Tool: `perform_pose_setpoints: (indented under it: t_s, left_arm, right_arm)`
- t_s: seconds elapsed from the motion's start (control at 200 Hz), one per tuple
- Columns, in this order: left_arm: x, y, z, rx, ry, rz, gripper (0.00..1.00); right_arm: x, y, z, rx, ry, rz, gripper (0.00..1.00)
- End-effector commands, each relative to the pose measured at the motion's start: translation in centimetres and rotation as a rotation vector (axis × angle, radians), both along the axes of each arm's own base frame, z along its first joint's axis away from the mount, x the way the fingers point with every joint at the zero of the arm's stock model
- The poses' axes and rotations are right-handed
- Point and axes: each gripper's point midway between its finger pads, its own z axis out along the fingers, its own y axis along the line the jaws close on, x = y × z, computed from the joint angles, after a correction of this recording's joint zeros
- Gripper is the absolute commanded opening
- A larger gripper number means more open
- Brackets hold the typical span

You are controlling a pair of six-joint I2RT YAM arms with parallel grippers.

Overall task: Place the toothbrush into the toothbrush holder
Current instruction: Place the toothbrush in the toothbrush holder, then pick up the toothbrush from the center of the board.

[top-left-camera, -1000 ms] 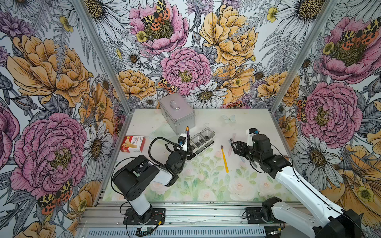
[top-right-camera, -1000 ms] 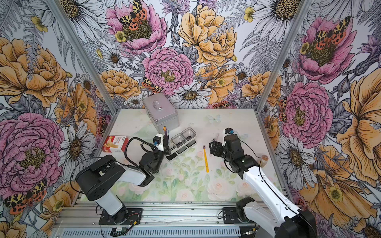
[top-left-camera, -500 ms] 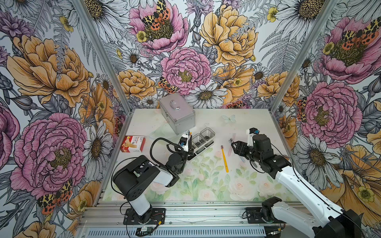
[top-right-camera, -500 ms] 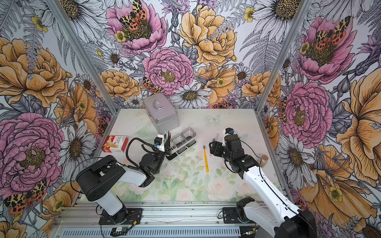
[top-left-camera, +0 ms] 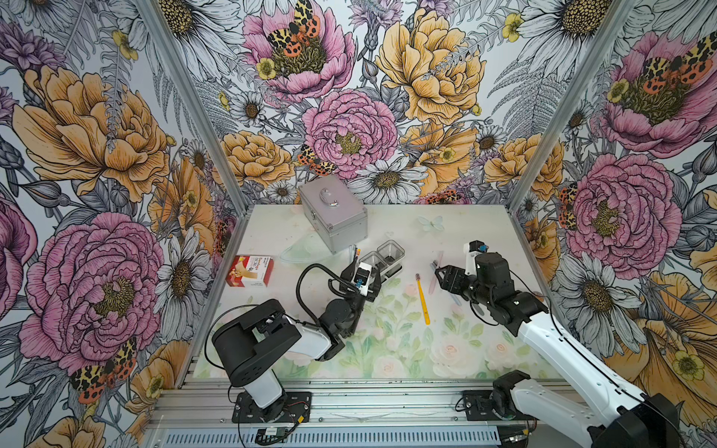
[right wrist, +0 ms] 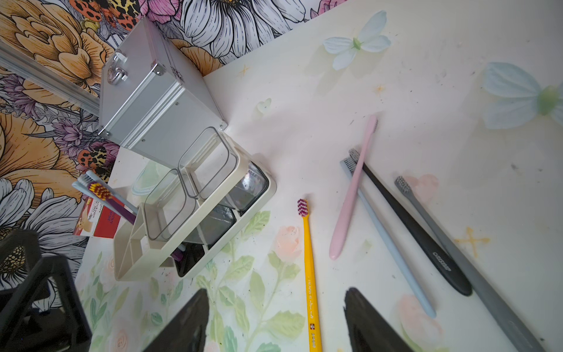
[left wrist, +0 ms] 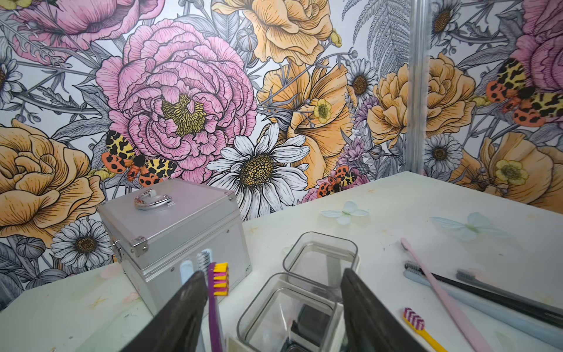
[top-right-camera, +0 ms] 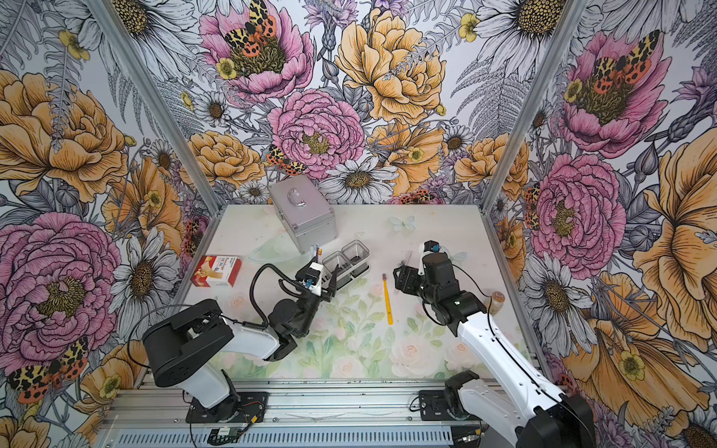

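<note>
The toothbrush holder [top-left-camera: 388, 267] [left wrist: 335, 323] [right wrist: 137, 259] is a white caddy with two clear cups, standing in front of the silver case. A purple toothbrush [left wrist: 214, 301] [right wrist: 122, 210] [top-left-camera: 355, 251] with yellow bristles stands upright in its open white compartment, beside two pale blue brushes. My left gripper [left wrist: 272, 274] [top-left-camera: 364, 273] hovers over the holder, open. The purple handle runs close alongside one finger, and nothing is between the jaws. My right gripper [right wrist: 275, 292] [top-left-camera: 440, 273] is open above the mat, over a yellow toothbrush [right wrist: 309, 259] [top-left-camera: 422, 298] that lies flat.
A silver metal case [top-left-camera: 333, 217] stands just behind the holder. A red box [top-left-camera: 250, 270] lies at the left. Pink [right wrist: 350, 198], light blue [right wrist: 390, 237], black [right wrist: 411, 228] and grey [right wrist: 441, 240] toothbrushes lie by the right gripper. A small jar [top-right-camera: 496, 300] stands near the right wall.
My left gripper has opened and let go of the purple toothbrush, which now stands in the holder. The right arm has not moved.
</note>
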Motion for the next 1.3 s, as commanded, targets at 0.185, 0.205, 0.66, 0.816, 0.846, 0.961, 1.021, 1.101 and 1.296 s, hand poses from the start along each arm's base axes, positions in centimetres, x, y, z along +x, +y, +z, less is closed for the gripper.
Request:
perform_pose_setpoints:
  t_s: [0.185,0.205,0.66,0.816,0.846,0.961,1.021,1.101,1.296]
  left_arm:
    - [-2.7,-3.6,0.9,0.041,0.258,-0.154,0.74]
    - [-2.9,-3.8,1.0,0.037,0.277,-0.174,0.74]
    - [-4.7,-4.6,-0.5,0.090,0.450,-0.273,0.69]
    - [-4.5,-5.2,-2.0,0.097,0.492,-0.283,0.68]
    - [-4.4,-5.3,-2.3,0.096,0.501,-0.282,0.67]
    - [-4.1,-5.5,-2.6,0.078,0.518,-0.295,0.67]
    - [-4.0,-5.5,-2.3,0.059,0.518,-0.297,0.67]
    - [-4.0,-5.5,-2.3,0.051,0.518,-0.304,0.67]
    - [-3.9,-5.4,-2.6,0.051,0.525,-0.308,0.67]
  right_arm:
    - [1.4,-0.4,-4.3,-0.112,0.198,0.026,0.64]
    - [1.6,-0.5,-4.5,-0.119,0.207,0.025,0.64]
    - [9.2,-1.4,-9.9,-0.164,0.373,-0.044,0.38]
    - [10.3,-1.4,-11.3,-0.174,0.403,-0.056,0.39]
    - [10.4,-1.4,-11.5,-0.178,0.406,-0.057,0.39]
    - [10.5,-1.7,-12.4,-0.198,0.422,-0.067,0.39]
    - [10.7,-1.8,-12.9,-0.204,0.431,-0.069,0.39]
    - [11.1,-1.8,-13.4,-0.213,0.440,-0.076,0.37]
    - [12.5,-1.8,-14.4,-0.219,0.453,-0.091,0.34]
